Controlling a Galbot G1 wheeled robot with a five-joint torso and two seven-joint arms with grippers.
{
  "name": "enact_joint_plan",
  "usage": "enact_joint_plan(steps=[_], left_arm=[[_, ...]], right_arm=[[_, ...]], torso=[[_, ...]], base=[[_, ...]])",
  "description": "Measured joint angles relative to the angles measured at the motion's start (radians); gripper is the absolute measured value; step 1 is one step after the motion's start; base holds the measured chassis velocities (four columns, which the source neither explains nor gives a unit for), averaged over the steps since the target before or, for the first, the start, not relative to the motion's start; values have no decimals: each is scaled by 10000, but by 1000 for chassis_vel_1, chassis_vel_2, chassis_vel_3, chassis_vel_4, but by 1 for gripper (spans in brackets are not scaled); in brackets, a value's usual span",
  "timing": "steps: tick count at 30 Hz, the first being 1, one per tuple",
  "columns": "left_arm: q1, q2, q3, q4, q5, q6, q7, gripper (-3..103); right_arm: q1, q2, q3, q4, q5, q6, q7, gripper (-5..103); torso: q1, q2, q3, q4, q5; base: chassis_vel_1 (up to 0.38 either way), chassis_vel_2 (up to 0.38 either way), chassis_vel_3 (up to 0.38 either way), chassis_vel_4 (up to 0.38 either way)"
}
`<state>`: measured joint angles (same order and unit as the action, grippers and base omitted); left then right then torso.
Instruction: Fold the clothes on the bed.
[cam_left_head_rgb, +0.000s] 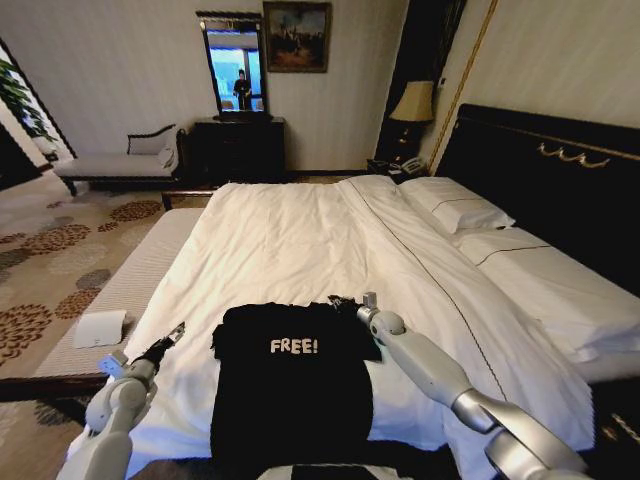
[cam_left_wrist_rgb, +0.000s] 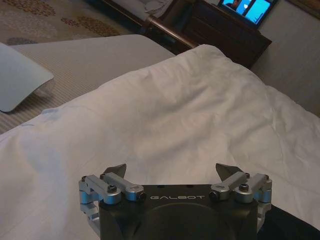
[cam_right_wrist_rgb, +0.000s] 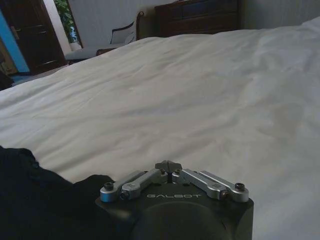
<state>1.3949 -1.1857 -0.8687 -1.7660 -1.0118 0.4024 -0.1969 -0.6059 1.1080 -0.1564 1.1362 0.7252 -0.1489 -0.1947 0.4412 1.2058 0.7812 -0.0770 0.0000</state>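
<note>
The clothes, a black T-shirt (cam_left_head_rgb: 290, 390) with white "FREE!" lettering, lie flat on the near end of the bed (cam_left_head_rgb: 300, 230), on its white duvet. My left gripper (cam_left_head_rgb: 172, 338) hovers over the duvet just left of the shirt's left sleeve. In the left wrist view this gripper (cam_left_wrist_rgb: 172, 168) is open with nothing between its fingers, and a corner of the shirt (cam_left_wrist_rgb: 295, 227) shows beside it. My right gripper (cam_left_head_rgb: 347, 300) sits at the shirt's upper right corner. In the right wrist view it (cam_right_wrist_rgb: 168, 164) is shut, its tips meeting over white duvet, with the shirt's black fabric (cam_right_wrist_rgb: 30, 200) beside it.
White pillows (cam_left_head_rgb: 465, 210) lie against the dark headboard (cam_left_head_rgb: 550, 170) on the right. A striped bench (cam_left_head_rgb: 130, 285) with a white object (cam_left_head_rgb: 100, 328) on it runs along the bed's left side. A dark dresser (cam_left_head_rgb: 238, 150), a chaise (cam_left_head_rgb: 115, 165) and a lamp (cam_left_head_rgb: 415, 105) stand by the far wall.
</note>
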Motion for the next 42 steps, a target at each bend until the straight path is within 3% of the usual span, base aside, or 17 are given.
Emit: enact_joint_plan(steps=[2, 5, 6, 7, 10, 13, 14, 19, 20, 24, 26, 30, 32, 33, 38, 39, 42], left_arm=[[1, 0, 2, 9, 1, 0, -2, 100], [32, -23, -49, 19, 2, -1, -2, 100], [32, -23, -49, 19, 2, -1, -2, 100], [37, -48, -177, 20, -65, -4, 4, 100], [67, -58, -296, 27, -203, -6, 7, 100], [267, -59, -399, 62, -335, -56, 52, 100], [267, -59, -399, 62, -335, -56, 52, 100], [375, -211, -411, -157, -364, -85, 48, 100], [375, -211, -411, -157, -364, -85, 48, 100], [463, -193, -425, -407, -388, -69, 6, 100], [483, -178, -440, -435, -400, -67, 6, 100], [647, -45, -595, -539, -481, -63, 2, 100], [670, -29, -625, -546, -495, -63, 2, 100], [683, -23, -645, -548, -505, -63, 1, 100], [689, -69, -624, -564, -494, -63, -14, 100], [675, -120, -575, -578, -460, -62, -26, 100], [671, -163, -538, -583, -427, -62, -32, 100]], right_arm=[[-31, 4, 55, 45, -16, -10, 136, 1], [-390, -187, 676, 1023, 818, -462, 1478, -2], [-390, -187, 676, 1023, 818, -462, 1478, -2], [-813, -459, 1228, 1951, 1537, -843, 2260, 3], [-1434, -745, 1828, 2865, 2230, -1290, 2981, 8], [-3010, -1087, 3210, 4594, 3390, -2182, 4304, 24], [-3010, -1087, 3210, 4594, 3390, -2182, 4304, 24], [-4308, -1028, 4151, 5096, 3674, -2420, 4797, 45], [-4308, -1028, 4151, 5096, 3674, -2420, 4797, 45], [-4658, -697, 4401, 4875, 3599, -2428, 4780, 67], [-4674, -659, 4414, 4815, 3551, -2425, 4773, 67], [-4764, -556, 4525, 4636, 3404, -2387, 4735, 89], [-4819, -557, 4550, 4637, 3404, -2382, 4723, 89], [-4898, -562, 4553, 4641, 3423, -2380, 4707, 95], [-5015, -570, 4469, 4547, 3437, -2365, 4634, 83], [-5027, -552, 4437, 4467, 3436, -2353, 4607, 73], [-5036, -544, 4426, 4429, 3435, -2341, 4572, 67]], torso=[[0, 0, 0, 0, 1], [1, 0, 1, 3, 2], [1, 0, 1, 3, 2], [1, 0, -1, 3, -1], [0, 0, -1, -1, -1], [-2, 1, -2, -5, 0], [-2, 1, -2, -5, 0], [-1, 0, -2, -3, 2], [-1, 0, -2, -3, 2], [-1, 0, -1, -2, 2], [-1, 0, -1, -2, 2], [-1, 0, 0, 1, 0], [0, 0, -1, 1, 0], [-1, 0, -1, 0, 1], [-1, 0, -1, 0, 1], [-1, 1, 0, 0, 0], [0, 0, 0, 0, 0]], base=[[0, 0, 0, 0], [0, 0, 0, 0], [0, 0, 0, 0], [0, 0, 0, 0], [0, 0, 0, 0], [0, 0, 0, 0], [0, 0, 0, 0], [0, 0, 0, 0], [0, 0, 0, 0], [0, 0, 0, 0], [0, 0, 0, 0], [0, 0, 0, 0], [0, 0, 0, 0], [0, 0, 0, 0], [0, 0, 0, 0], [0, 0, 0, 0], [0, 0, 0, 0]])
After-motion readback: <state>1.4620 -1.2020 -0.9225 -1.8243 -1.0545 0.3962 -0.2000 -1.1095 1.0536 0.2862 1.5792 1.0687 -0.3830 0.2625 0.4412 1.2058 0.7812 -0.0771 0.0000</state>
